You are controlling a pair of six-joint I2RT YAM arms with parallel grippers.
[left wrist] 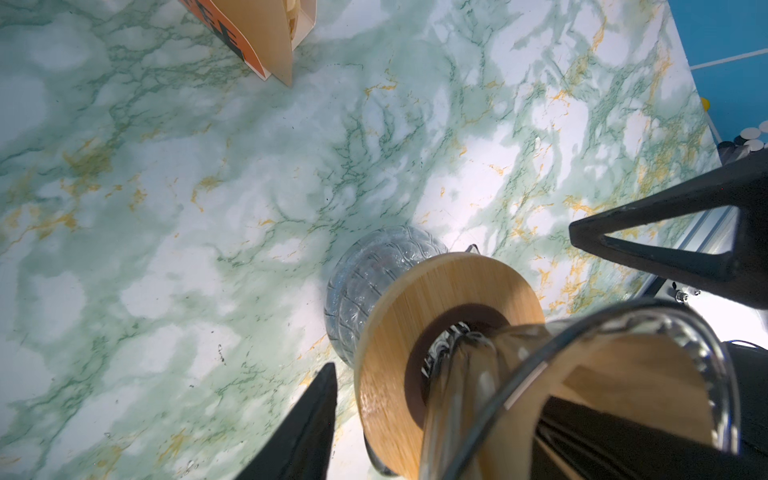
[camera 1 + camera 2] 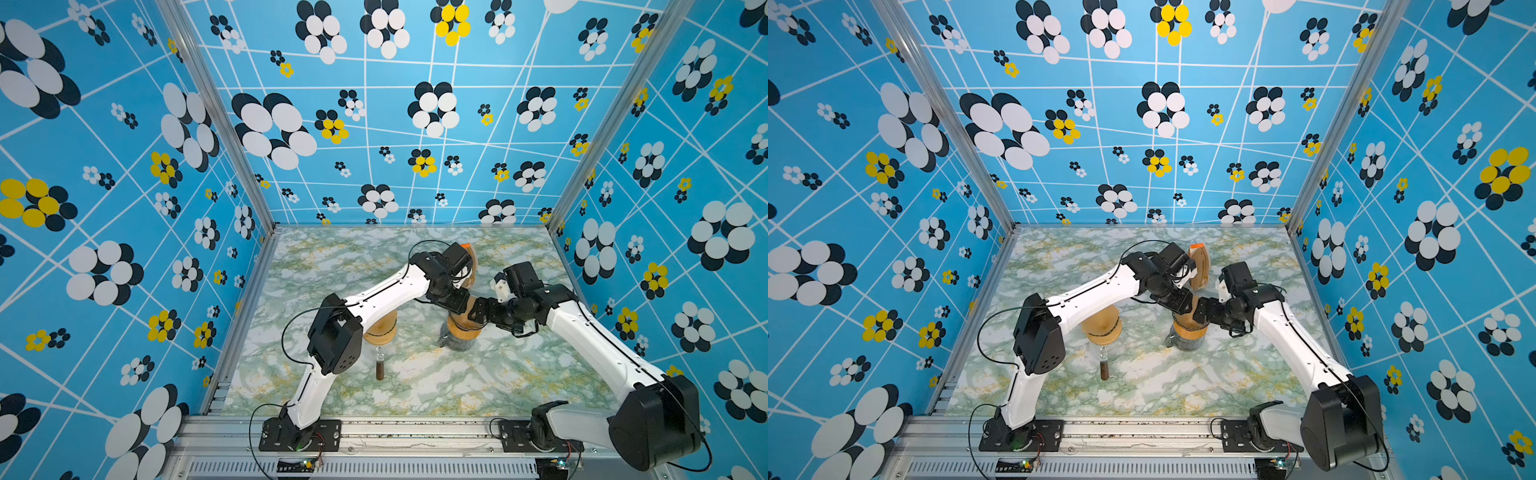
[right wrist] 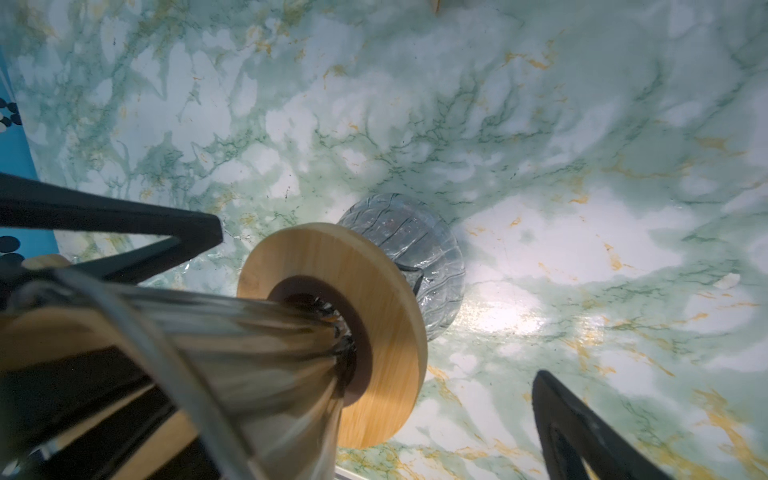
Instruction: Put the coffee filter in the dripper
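The dripper [image 2: 462, 329] [image 2: 1187, 328] is a clear glass cone in a round wooden collar [image 1: 399, 316] [image 3: 386, 282], standing on a ribbed glass base [image 1: 365, 266]. The brown paper coffee filter [image 1: 631, 374] lies inside the cone. Both grippers meet over the rim in both top views. My left gripper [image 1: 436, 386] is open, with one finger [image 1: 307, 424] outside the cone and the other inside against the paper. My right gripper [image 3: 345, 374] is wide open and also straddles the wall, its outer finger [image 3: 582, 432] well away from the glass. Neither gripper holds anything.
A tan and orange filter box [image 2: 471, 266] [image 2: 1200, 266] [image 1: 257, 37] stands just behind the dripper. A second wooden-collared piece [image 2: 380, 330] sits partly under the left arm, with a small brown-handled scoop [image 2: 379, 368] in front of it. Patterned walls enclose the marble table [image 2: 457, 386].
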